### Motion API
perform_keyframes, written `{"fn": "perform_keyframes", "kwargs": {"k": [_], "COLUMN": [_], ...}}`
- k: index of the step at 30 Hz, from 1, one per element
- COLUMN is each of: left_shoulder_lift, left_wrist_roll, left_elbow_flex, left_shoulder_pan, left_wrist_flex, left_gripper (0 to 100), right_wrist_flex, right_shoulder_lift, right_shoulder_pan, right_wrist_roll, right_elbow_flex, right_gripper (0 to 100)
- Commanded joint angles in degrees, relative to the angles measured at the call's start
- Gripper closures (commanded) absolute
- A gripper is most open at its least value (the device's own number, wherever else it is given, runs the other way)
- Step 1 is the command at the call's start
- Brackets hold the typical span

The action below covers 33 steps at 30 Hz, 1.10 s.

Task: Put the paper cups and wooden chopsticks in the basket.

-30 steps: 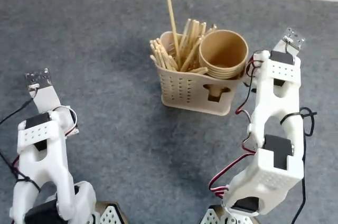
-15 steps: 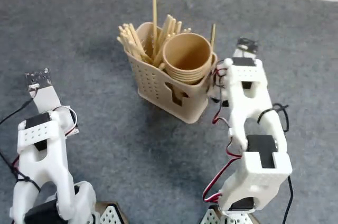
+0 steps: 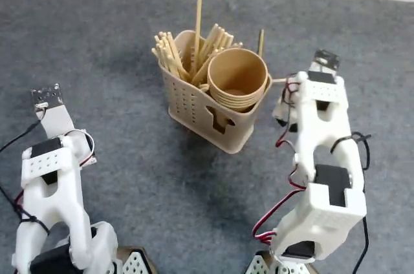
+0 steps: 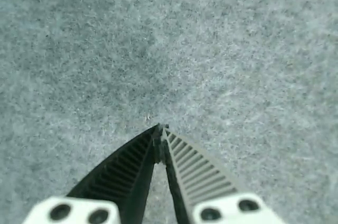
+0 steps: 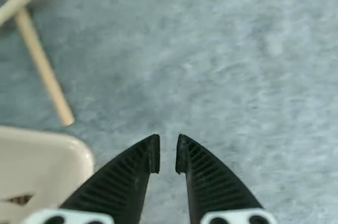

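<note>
Sitting at the near left, the left arm has not moved at all. Its left gripper hangs over the bare grey table with the fingers pressed together on nothing. On the right, the right arm swung in to the left a moment ago and has now pulled back a little. Its right gripper points down at the table just beside the basket's corner, with the fingers only a little way apart and nothing between them. The basket slid left across the table and turned, then came back a little; it now stands in the middle, just left of that arm. The paper cups sit stacked in its right end, and a bunch of chopsticks stands in its left end, with one tall chopstick sticking straight up. Farther back, two loose chopsticks lie crossed on the table, just outside the basket on its far right. So the job looks nearly done, but I think those two still need picking up.
</note>
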State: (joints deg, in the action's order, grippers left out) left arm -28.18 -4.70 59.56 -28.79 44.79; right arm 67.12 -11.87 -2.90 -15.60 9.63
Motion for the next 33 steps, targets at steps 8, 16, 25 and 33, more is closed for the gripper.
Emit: {"fn": "perform_keyframes", "kwargs": {"k": [8, 16, 25, 33], "left_shoulder_lift": [-2.2, -2.2, -2.0, -1.8], "left_wrist_roll": [-0.3, -0.3, -0.2, -0.2], "left_elbow_flex": [-0.1, -0.1, 0.0, 0.0], "left_shoulder_pan": [-0.3, -0.3, -0.3, -0.3], "left_wrist_flex": [-0.6, -0.6, -0.6, -0.6], "left_gripper": [99, 99, 99, 99], "right_wrist_flex": [9.8, 7.8, 7.0, 7.0], "right_shoulder_lift": [0.8, -1.9, -18.7, -30.5], "right_shoulder_pan": [-1.5, -1.4, 0.7, 3.6], "right_wrist_roll": [0.2, -9.0, -17.7, -19.7], "right_elbow_flex": [-17.5, -28.6, -45.3, -58.4], "right_gripper": [93.2, 92.9, 78.1, 73.8]}}
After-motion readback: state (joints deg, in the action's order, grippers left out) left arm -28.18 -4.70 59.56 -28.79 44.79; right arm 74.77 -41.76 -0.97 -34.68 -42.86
